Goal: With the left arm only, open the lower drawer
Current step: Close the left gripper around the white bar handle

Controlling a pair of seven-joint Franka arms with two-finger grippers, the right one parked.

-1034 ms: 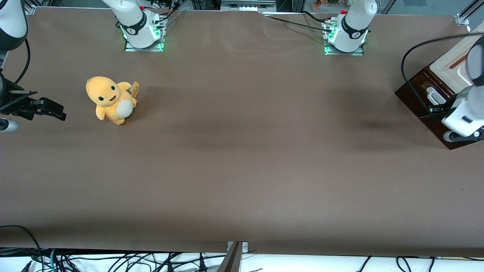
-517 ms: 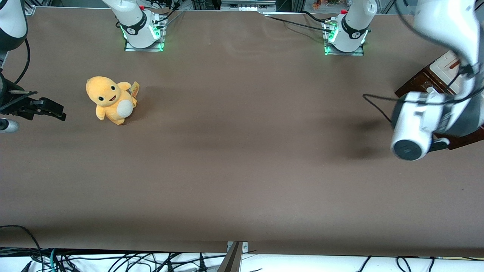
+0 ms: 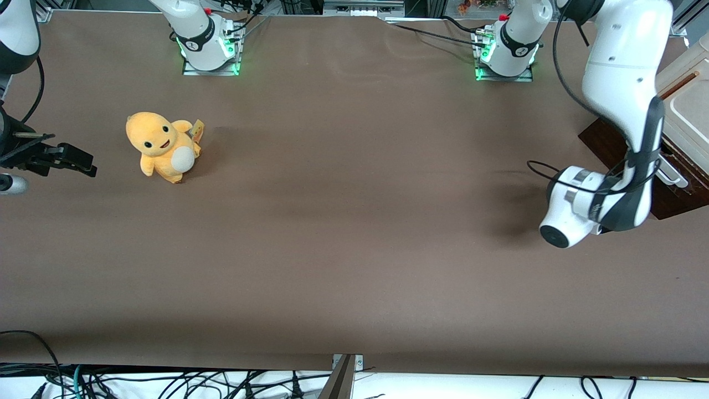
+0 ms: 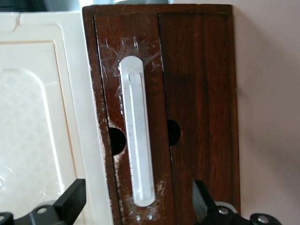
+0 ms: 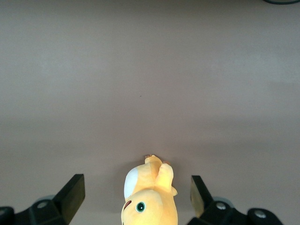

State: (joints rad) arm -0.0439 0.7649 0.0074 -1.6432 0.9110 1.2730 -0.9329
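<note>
The left arm's hand (image 4: 136,206), fingers (image 4: 71,200) spread and empty, faces the lower drawer (image 4: 197,93) at the working arm's end of the worktop (image 3: 354,249), its white bar handle (image 4: 137,136) running lengthwise between both fingertips, not yet touched.

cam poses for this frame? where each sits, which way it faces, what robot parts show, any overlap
Front view: high above the table, looking down; shows left arm, both bases.
Left wrist view: on the working arm, facing the lower drawer and its white handle; gripper open, jaws straddling the handle.
Right wrist view: on the parked arm, facing the table and plush toy.
Shared: the front view also shows the drawer and the toy.
</note>
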